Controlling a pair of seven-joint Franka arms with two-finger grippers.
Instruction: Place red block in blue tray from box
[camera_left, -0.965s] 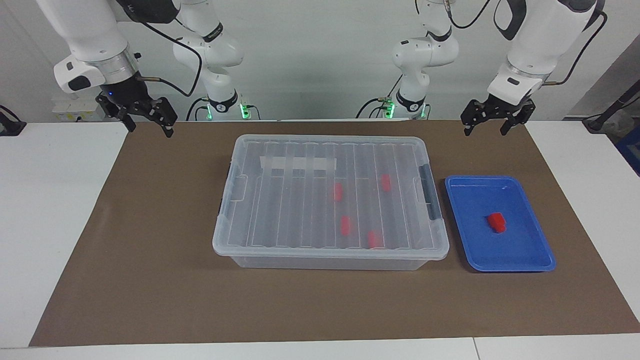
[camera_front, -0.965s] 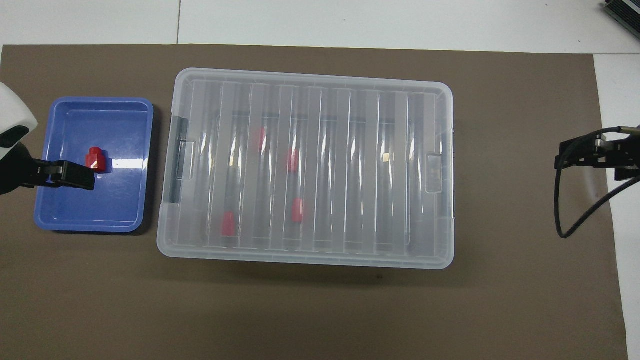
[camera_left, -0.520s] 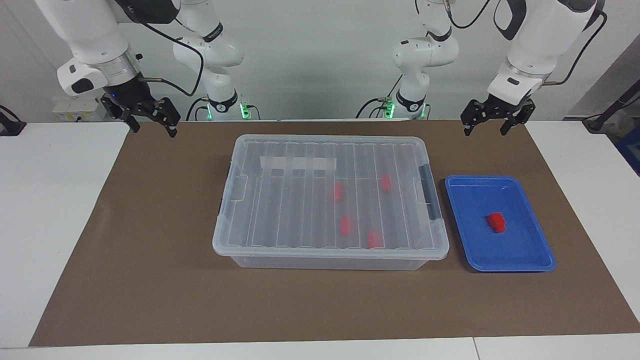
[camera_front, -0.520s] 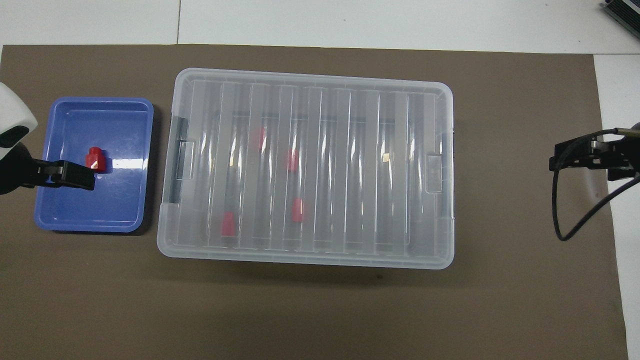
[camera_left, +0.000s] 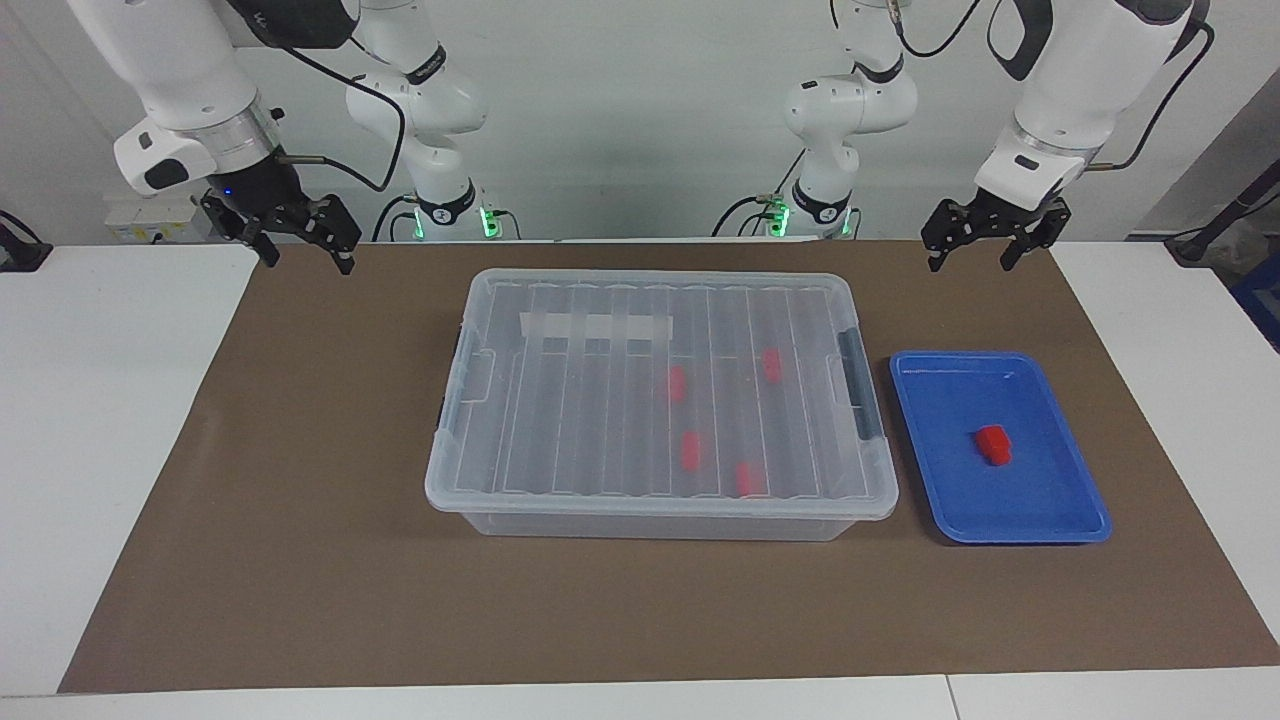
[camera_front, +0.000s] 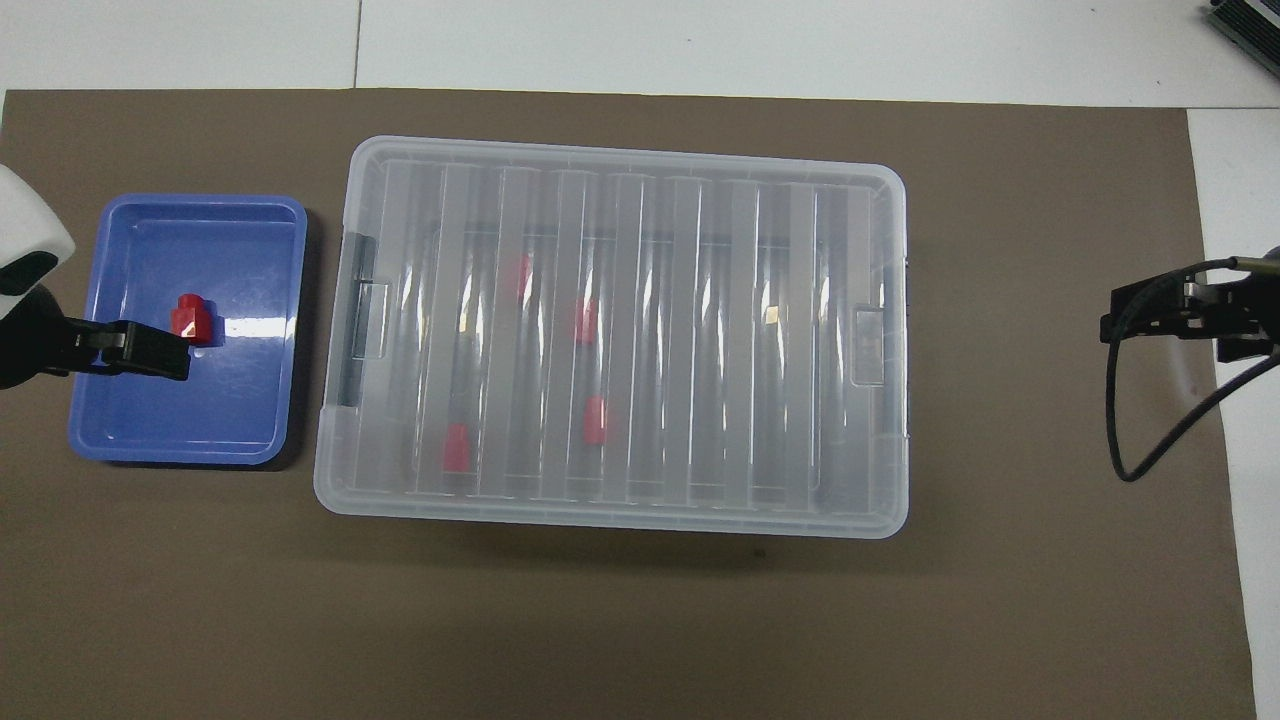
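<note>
The clear box (camera_left: 560, 400) stands mid-mat with its ribbed lid on; it also shows in the overhead view (camera_front: 620, 150). Several red blocks lie inside it, all of them (camera_left: 691, 451) under the lid. The blue tray (camera_left: 960, 400) lies beside the box toward the left arm's end, also in the overhead view (camera_front: 230, 250). One red block (camera_left: 994, 444) rests in the tray, also in the overhead view (camera_front: 190, 318). My left gripper (camera_left: 970, 262) is open and empty, raised over the blue tray. My right gripper (camera_left: 305, 260) is open and empty, raised over the mat's corner at the right arm's end.
A brown mat (camera_left: 300, 560) covers the table between white side panels (camera_left: 100, 450). The box's dark grey clip handle (camera_left: 860, 390) faces the tray. A black cable (camera_front: 1150, 430) hangs from the right wrist.
My right gripper has drawn slightly toward the box's side. The left gripper, the box, the tray and the blocks have not moved.
</note>
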